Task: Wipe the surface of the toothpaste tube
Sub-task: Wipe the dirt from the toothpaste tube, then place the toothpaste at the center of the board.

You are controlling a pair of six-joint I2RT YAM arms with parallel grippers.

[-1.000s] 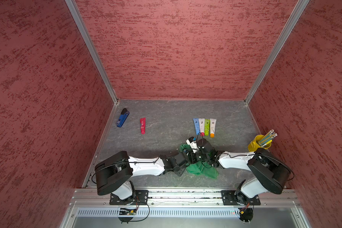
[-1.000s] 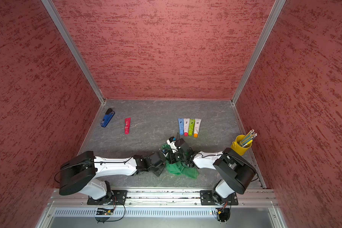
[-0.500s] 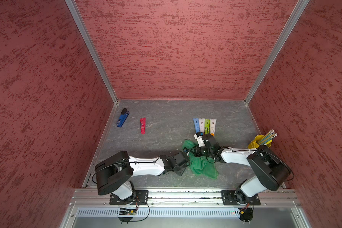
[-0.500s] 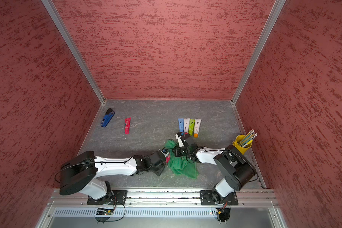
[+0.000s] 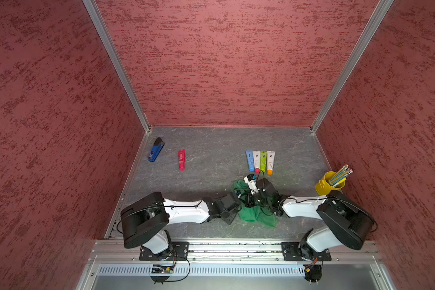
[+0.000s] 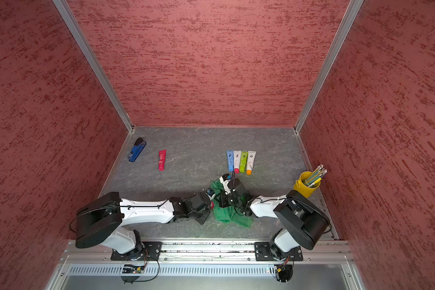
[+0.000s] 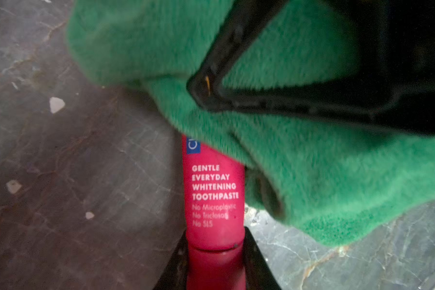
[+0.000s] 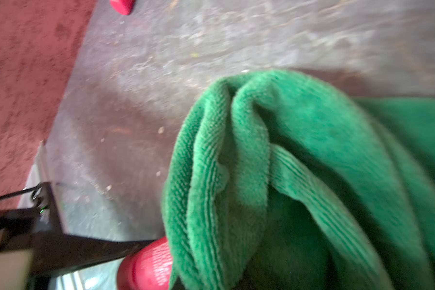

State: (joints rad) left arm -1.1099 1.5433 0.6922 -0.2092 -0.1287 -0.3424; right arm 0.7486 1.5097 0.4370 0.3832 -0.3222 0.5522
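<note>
A pink-red toothpaste tube [image 7: 214,190] lies low over the grey floor, with my left gripper [image 7: 215,242] shut on its cap end. A green cloth [image 7: 312,175] is draped over the tube's far part and hides it. My right gripper [image 7: 202,88] is shut on a fold of this cloth, right above the tube. In the right wrist view the cloth [image 8: 261,163] fills the right part of the frame and hides the right gripper's jaws; the tube [image 8: 148,266] sticks out beside it. In both top views the two grippers meet at the cloth [image 5: 256,217] near the front middle; a sliver of the tube [image 6: 212,204] shows.
A second red tube [image 5: 181,159] and a blue stapler [image 5: 156,152] lie at the back left. Several coloured tubes [image 5: 260,162] lie in a row just behind the cloth. A yellow cup of pencils [image 5: 328,185] stands by the right wall.
My right gripper carried the cloth toward the back right, then came back toward the left gripper. The left arm and the tube have stayed still.
</note>
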